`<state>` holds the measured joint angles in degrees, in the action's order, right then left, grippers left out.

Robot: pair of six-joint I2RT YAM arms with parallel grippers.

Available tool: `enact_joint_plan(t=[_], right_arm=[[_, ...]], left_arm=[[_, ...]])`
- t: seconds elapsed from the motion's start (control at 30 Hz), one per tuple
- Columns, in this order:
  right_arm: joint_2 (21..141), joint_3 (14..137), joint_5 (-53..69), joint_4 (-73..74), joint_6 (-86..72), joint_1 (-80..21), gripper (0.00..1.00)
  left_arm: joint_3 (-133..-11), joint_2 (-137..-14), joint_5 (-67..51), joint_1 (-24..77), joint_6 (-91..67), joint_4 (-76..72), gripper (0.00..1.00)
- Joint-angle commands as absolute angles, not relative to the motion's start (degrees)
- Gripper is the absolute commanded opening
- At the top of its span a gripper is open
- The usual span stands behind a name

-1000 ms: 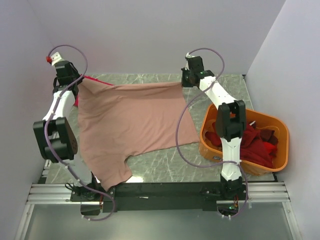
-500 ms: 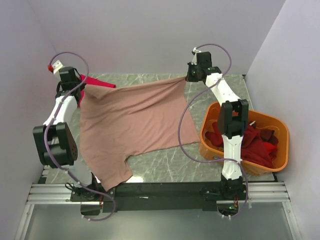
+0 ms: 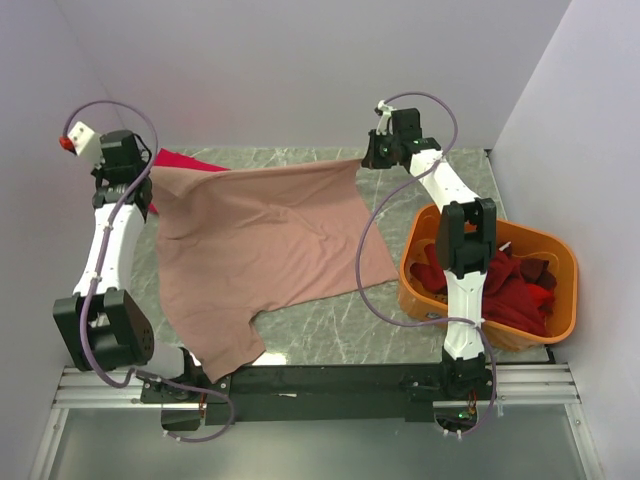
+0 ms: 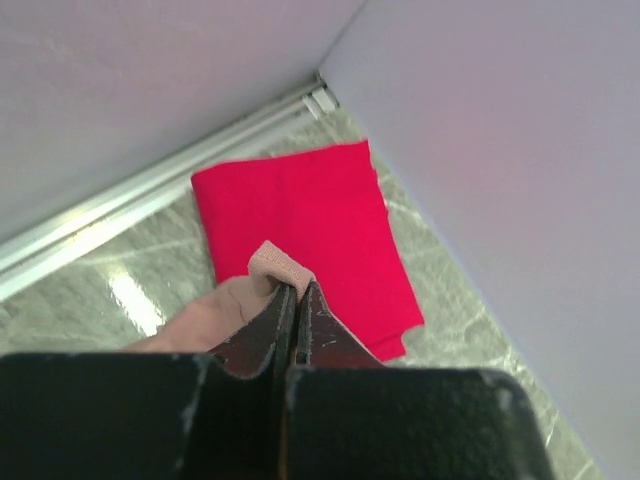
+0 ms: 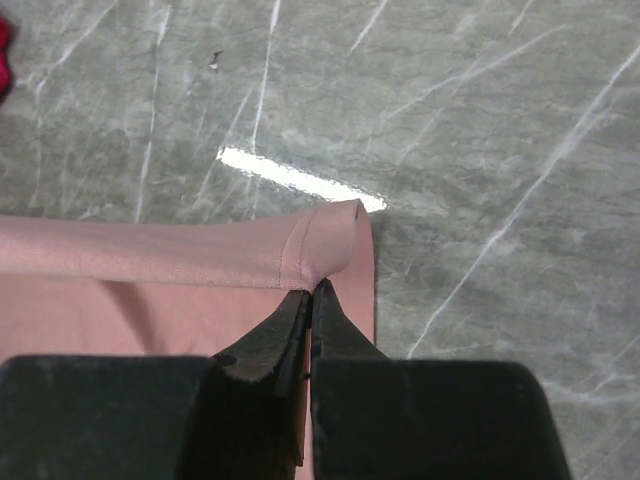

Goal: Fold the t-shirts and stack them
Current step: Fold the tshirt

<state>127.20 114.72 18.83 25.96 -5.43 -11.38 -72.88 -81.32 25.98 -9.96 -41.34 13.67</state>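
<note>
A dusty-pink t-shirt (image 3: 260,240) hangs stretched between my two grippers, its far hem lifted off the table and its near part draped to the front edge. My left gripper (image 3: 150,172) is shut on its far left corner (image 4: 280,268). My right gripper (image 3: 366,160) is shut on its far right corner (image 5: 320,250). A folded crimson-pink t-shirt (image 4: 300,230) lies flat in the far left corner, under the left gripper; a sliver of it shows in the top view (image 3: 185,161). Several dark red shirts (image 3: 500,285) fill the orange tub.
The orange plastic tub (image 3: 560,300) stands at the right side of the marble table (image 3: 330,320). Grey walls close in at the back and both sides; the left gripper is near the left wall (image 4: 480,150). A metal rail (image 3: 320,385) runs along the front edge.
The left arm has swung left and up toward the wall, pulling the shirt's left corner outward. The right gripper is almost where it was. The shirt's far hem is tauter.
</note>
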Motion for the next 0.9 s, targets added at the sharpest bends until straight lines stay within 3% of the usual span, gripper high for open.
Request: enact_joint_plan(t=[0.0,0.63,0.87], right_arm=[[124.89,116.80,19.42,23.12,-5.27,-11.16,0.00],[134.12,129.81,14.94,18.81,-5.45,-11.34,0.00],[132.46,127.20,16.00,19.51,-5.45,-11.60,0.00]], left_arm=[[-81.01,-84.19,31.38,-10.02,-39.12,15.02,0.01],[-91.14,-99.31,25.66,-10.02,-37.53,17.04,0.00],[-85.71,-96.69,23.29,-10.02,-42.96,20.03,0.00]])
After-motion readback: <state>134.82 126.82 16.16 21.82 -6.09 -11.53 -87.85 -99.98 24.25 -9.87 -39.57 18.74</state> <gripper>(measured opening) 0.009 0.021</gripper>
